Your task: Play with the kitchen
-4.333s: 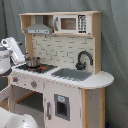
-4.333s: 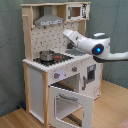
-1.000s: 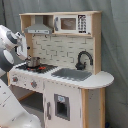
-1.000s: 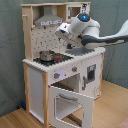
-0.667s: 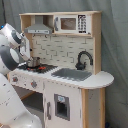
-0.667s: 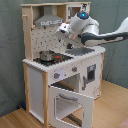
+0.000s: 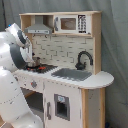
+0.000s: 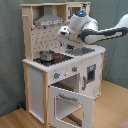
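Kitchen point(image 8: 55, 75): fills centre of both exterior views, oven door point(image 8: 70, 102) hanging open at 6 o'clock.
Pot point(image 8: 46, 55): on the hob, at 9 o'clock of the sink point(image 7: 72, 74).
Gripper point(image 8: 64, 33): above the hob, at 1 o'clock of the pot; it is open.
Risk: descending blind, the wrist could clip the hood point(image 8: 47, 20) or knock the pot off.
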Action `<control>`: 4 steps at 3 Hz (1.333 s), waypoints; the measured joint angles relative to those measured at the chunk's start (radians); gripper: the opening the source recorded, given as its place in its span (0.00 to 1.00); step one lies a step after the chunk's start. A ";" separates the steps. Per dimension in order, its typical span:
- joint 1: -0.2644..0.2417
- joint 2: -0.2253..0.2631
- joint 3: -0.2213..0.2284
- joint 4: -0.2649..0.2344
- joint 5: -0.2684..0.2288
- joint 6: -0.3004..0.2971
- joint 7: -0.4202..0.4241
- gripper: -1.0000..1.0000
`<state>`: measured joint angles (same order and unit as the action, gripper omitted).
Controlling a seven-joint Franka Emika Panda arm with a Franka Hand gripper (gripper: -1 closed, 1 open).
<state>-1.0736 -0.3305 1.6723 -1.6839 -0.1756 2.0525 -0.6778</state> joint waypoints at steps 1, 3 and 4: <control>-0.054 0.038 0.074 0.000 0.004 -0.032 -0.005 1.00; -0.203 0.036 0.229 0.016 0.055 -0.038 -0.022 1.00; -0.277 0.020 0.294 0.047 0.078 -0.038 -0.032 1.00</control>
<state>-1.3508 -0.3101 1.9659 -1.6367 -0.0978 2.0141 -0.7093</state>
